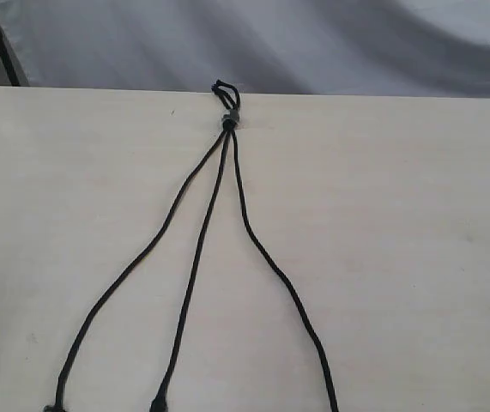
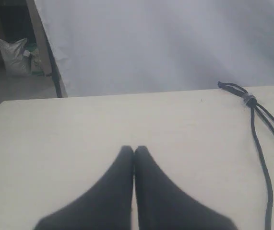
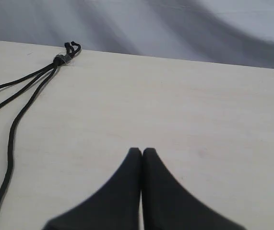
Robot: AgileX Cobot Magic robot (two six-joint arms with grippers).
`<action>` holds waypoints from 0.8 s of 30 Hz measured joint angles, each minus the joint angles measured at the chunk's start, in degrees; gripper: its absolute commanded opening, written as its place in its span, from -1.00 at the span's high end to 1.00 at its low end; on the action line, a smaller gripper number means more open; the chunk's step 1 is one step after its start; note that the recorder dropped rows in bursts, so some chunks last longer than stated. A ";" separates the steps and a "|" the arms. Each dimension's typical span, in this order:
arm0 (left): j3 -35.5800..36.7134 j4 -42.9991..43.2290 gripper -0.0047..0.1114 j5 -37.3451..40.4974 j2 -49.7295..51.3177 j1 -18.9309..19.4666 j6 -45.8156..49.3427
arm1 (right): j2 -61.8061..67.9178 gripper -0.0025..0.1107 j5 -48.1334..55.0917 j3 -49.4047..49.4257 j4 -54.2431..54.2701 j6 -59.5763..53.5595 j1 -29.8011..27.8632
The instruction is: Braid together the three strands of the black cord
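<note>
Left claw [image 2: 134,149] and right claw [image 3: 142,151], tapered black wedges, closed empty near thin woven cord [image 1: 200,242].

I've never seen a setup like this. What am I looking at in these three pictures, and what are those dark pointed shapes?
It is a robot with two arms, each ending in a two-fingered gripper. One picture comes from a camera off the arms that sees the pale table; the other two come from cameras on the wrists. The dark wedges are the left gripper and right gripper, both shut and holding nothing. On the table lies a black cord: three strands fanned out from one joined end, not yet braided.
</note>
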 measured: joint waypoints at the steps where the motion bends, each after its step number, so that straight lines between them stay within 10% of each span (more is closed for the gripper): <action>1: 0.00 0.00 0.89 0.00 0.00 0.00 0.00 | 0.00 0.95 0.00 0.00 0.00 0.00 0.00; 24: 0.00 0.00 0.89 0.00 0.00 0.00 0.00 | 0.00 0.95 -7.56 0.00 0.96 0.00 0.00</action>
